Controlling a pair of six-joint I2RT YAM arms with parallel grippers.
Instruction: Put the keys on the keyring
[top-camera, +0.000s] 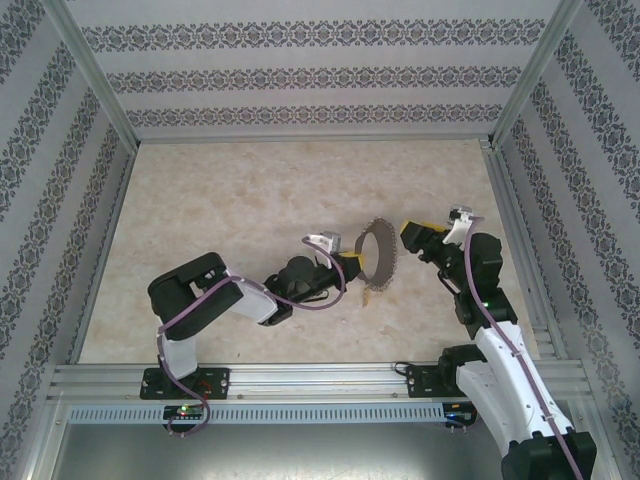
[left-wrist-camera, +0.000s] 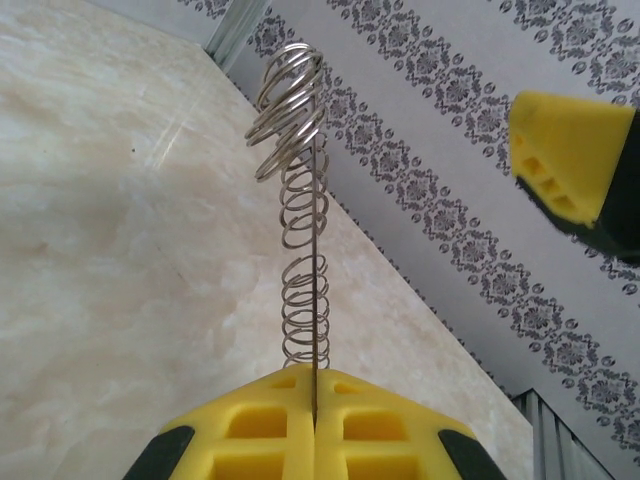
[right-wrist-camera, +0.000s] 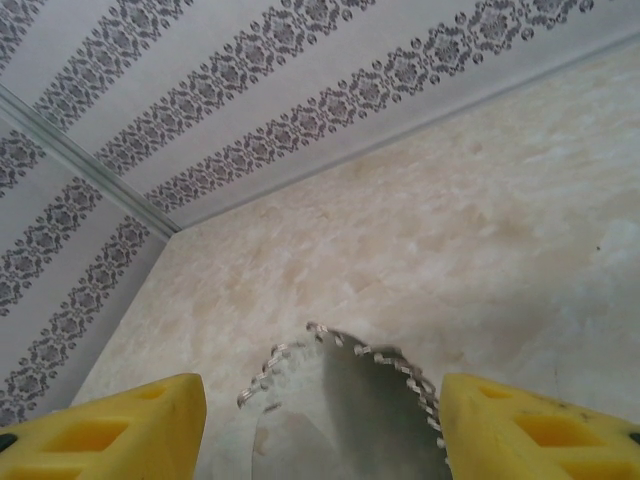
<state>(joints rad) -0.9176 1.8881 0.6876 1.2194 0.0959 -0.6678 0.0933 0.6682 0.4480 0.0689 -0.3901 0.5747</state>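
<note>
Two grippers of mine meet over the middle of the table (top-camera: 230, 200). Farthest left, my left gripper (left-wrist-camera: 315, 410) is pinched tight on the keyring (left-wrist-camera: 300, 120), its yellow pads (left-wrist-camera: 260, 435) clamped on the thin wire, so the ring stands upright and edge-on to that wrist, with small silver loops (left-wrist-camera: 305, 310) strung closely along it. I cannot tell whether its lower edge touches the table. Just on the near side of the ring, from overhead, sits a small pale speck that I take for the keys (top-camera: 371, 293); it is too small to say whether it hangs from the ring or lies beneath it. Further right, my right gripper (top-camera: 408, 238) is parted to a middling gap with nothing between its fingers (right-wrist-camera: 120, 425). It sits just beside the ring's right edge, and from that wrist the ring's jagged rim shows between and beyond the fingers, touching neither. I judge the step in hand to be taking the keyring over with the right gripper. To do it well, the left clamp should hold firm so the ring neither twists nor swings. The right gripper should come near, close across the ring's free edge, and avoid brushing the loops on the way.
</note>
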